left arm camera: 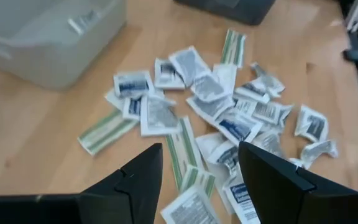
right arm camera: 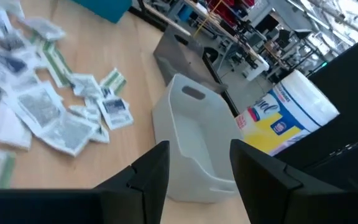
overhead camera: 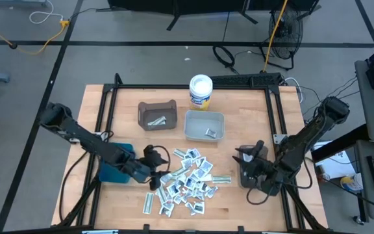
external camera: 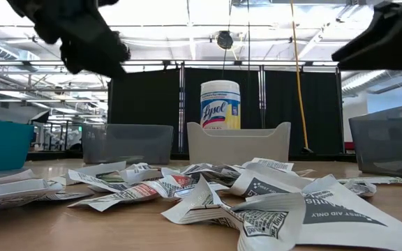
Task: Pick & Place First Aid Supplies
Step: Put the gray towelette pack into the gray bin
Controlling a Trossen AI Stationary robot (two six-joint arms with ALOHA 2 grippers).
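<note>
Progress slight: few packets (overhead camera: 155, 121) in brown bin (overhead camera: 158, 114), one in grey bin (overhead camera: 204, 126), most first aid supplies (overhead camera: 184, 180) heaped lower centre on desk (overhead camera: 239, 97); left end effector (overhead camera: 153, 170) released above heap's left edge, right end effector (overhead camera: 244, 158) released, empty, lower right.

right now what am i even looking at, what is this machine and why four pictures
It is a robot with two dark arms at a wooden table. One picture looks straight down, one looks level across the tabletop, and one comes from each wrist. In the middle lies a pile of first aid packets. Behind it stand a dark bin and a pale bin, each holding a packet or so, plus a white wipes tub. A teal bin sits left. The left fingers hover open over the pile, holding nothing. The right fingers, also open and empty, face the pale bin.
</note>
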